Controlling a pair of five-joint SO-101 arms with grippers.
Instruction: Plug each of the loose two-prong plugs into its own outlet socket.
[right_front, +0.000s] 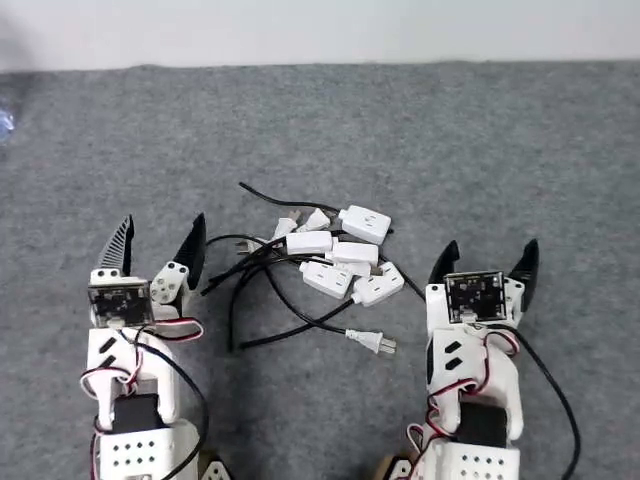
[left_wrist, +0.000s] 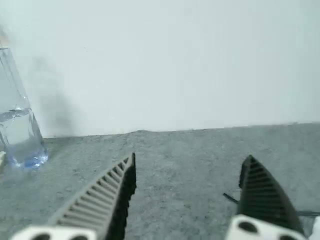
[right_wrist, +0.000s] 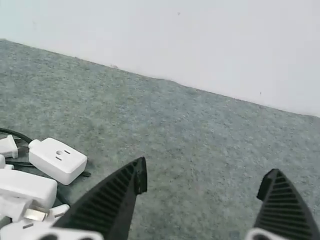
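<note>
**Grey counter (right_front: 500, 140), plugs lying unplugged**

White outlet sockets (right_front: 365, 223) and black cords (right_front: 250, 290) lie tangled mid-counter, between the two arms. One two-prong plug (right_front: 372, 343) lies loose on the near side of the heap, prongs bare. The left gripper (right_front: 163, 222) and right gripper (right_front: 490, 246) flank the heap, fingers spread wide and holding nothing. A clear container (left_wrist: 20, 135) stands by the white wall (left_wrist: 175, 60).

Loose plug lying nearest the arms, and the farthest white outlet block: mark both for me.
loose plug (right_front: 368, 340): high view, white body behind the prongs.
outlet block (right_front: 365, 223): high view, middle of its socket face.
</note>
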